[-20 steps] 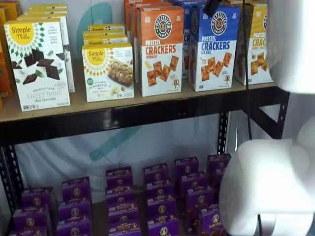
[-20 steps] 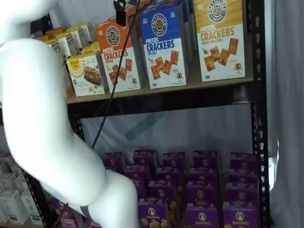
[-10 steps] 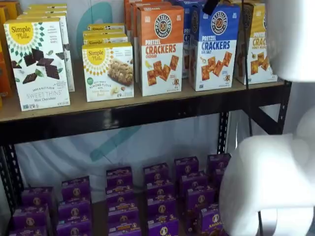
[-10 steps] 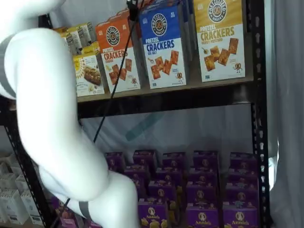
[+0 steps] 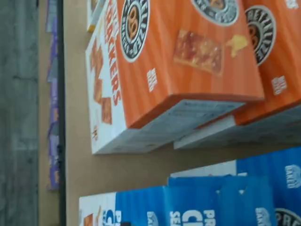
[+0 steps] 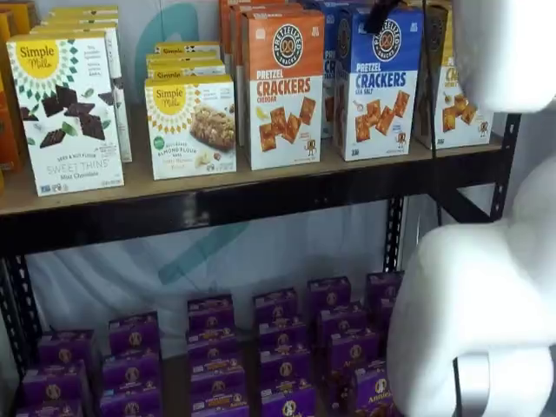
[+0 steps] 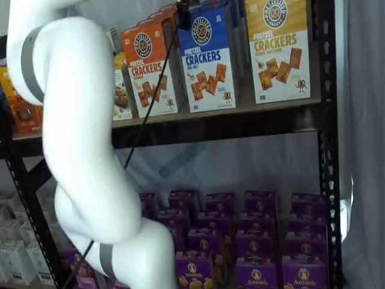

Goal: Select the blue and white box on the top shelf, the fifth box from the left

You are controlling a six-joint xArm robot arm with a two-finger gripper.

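Observation:
The blue and white box point(image 6: 378, 87) stands upright on the top shelf point(image 6: 217, 204), between an orange Pretzel Crackers box point(image 6: 282, 87) and a yellow-topped one point(image 6: 456, 91). It shows in both shelf views point(image 7: 207, 60), and its blue top shows in the wrist view point(image 5: 211, 207). My gripper point(image 6: 379, 15) shows only as a black finger at the box's upper edge. In a shelf view point(image 7: 182, 15) it sits at the box's top left corner with a cable hanging from it. No gap between fingers shows.
Simple Mills boxes point(image 6: 69, 113) stand at the left of the top shelf. Several purple boxes point(image 6: 278, 347) fill the lower level. My white arm point(image 7: 78, 138) covers the left in a shelf view. Orange boxes point(image 5: 188, 61) and the tan board point(image 5: 127, 169) fill the wrist view.
The black finger has moved right, from in front of the orange box to the blue and white box's top corner. The white arm has swung right with it. No box has moved.

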